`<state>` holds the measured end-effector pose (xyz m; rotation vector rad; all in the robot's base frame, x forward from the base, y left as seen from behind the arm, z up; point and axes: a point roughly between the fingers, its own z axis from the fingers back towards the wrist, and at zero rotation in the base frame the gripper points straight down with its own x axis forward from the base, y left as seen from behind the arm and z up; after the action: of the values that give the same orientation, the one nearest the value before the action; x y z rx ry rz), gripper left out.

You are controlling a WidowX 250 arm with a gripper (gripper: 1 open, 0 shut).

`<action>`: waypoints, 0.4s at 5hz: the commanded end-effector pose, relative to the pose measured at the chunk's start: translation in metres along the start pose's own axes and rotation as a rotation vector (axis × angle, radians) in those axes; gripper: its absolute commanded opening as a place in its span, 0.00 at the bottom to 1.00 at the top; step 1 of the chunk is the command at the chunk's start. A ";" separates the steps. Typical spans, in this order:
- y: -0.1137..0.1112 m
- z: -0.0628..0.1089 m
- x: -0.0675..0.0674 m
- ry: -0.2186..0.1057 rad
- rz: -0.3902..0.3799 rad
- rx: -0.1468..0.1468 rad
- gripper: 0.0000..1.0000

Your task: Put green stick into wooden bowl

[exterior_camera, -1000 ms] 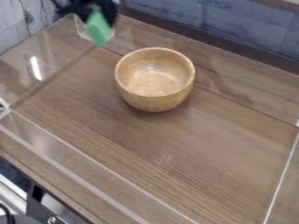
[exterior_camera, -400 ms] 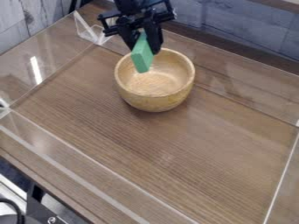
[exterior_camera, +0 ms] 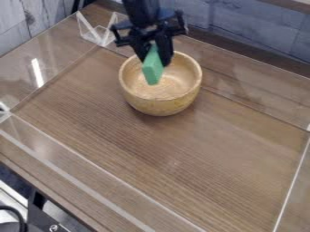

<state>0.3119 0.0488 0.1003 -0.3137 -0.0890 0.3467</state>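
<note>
The stick [exterior_camera: 154,67] is gripped by its upper end in the closed hand [exterior_camera: 150,50], which is pointed steeply downward over the bowl [exterior_camera: 160,83]. The stick is hung nearly upright, its lower end inside the rim, toward the bowl's eleven o'clock side; whether the floor of the bowl is touched cannot be told. It is judged to be held by the top so that the free end can be lowered into the hollow without the fingers meeting the thick wall. The bowl is set on the counter [exterior_camera: 182,163], toward twelve o'clock from its middle. Release is not yet made.
</note>
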 end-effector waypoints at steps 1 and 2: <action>-0.005 0.005 0.014 -0.045 -0.043 0.014 0.00; 0.002 -0.002 0.017 -0.053 -0.037 0.020 0.00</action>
<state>0.3217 0.0515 0.0840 -0.2939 -0.0873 0.3370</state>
